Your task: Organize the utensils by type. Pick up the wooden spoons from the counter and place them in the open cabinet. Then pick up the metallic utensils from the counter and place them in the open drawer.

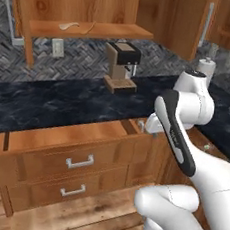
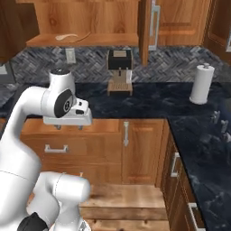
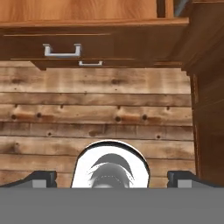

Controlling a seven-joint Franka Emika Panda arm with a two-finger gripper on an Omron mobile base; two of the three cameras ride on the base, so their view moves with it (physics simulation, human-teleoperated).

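End effector point(image 2: 68, 127) spread wide and empty, hanging in front of the open drawer point(image 1: 64, 137), two wooden spoons point(image 1: 76, 27) on the cabinet point(image 1: 90, 30) shelf well above it, black marble surface point(image 1: 53, 100) between

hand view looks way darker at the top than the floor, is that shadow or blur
Hand view: shade, not blur; the drawer front is dim but its handle edges stay crisp above the evenly lit floor planks. Left base view: the counter is dark with faint veins, no glare.

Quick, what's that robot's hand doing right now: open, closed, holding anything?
Hand: open, fingers set wide apart, nothing between them, in front of the open drawer.
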